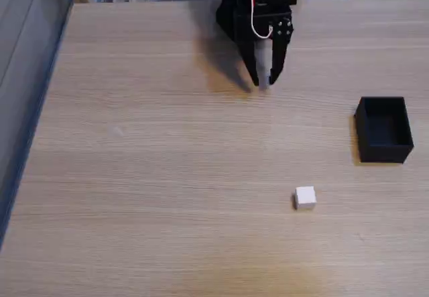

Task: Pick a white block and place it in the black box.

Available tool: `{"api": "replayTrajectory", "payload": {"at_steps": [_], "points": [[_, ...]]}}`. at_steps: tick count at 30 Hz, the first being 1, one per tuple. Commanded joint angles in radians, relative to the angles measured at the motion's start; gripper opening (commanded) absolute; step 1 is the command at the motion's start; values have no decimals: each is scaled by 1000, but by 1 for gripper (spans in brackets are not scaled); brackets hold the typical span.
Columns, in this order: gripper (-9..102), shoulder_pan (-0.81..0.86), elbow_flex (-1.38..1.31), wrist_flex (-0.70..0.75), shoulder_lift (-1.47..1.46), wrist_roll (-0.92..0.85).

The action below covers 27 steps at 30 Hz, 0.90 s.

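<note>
A small plain white block (305, 197) sits alone on the wooden table (154, 176), well left of and nearer than the black box (383, 129); the gripper (264, 80) hangs beyond, fingers nearly together, empty.

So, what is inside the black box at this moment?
In the fixed view the black box looks empty: only its dark floor shows. The near wall hides a strip of the floor. The white block lies outside on the table.

White block (305, 197) near black box (383, 129)
</note>
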Motion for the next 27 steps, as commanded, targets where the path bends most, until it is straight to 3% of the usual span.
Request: {"api": "replayTrajectory", "payload": {"at_steps": [1,8,19,27], "points": [[17,-41,-132,-81,-150,66],[28,-55,-279,-173,-405,92],[32,-21,-379,-417,-698,89],[32,-38,-525,-471,-893,137]]}}
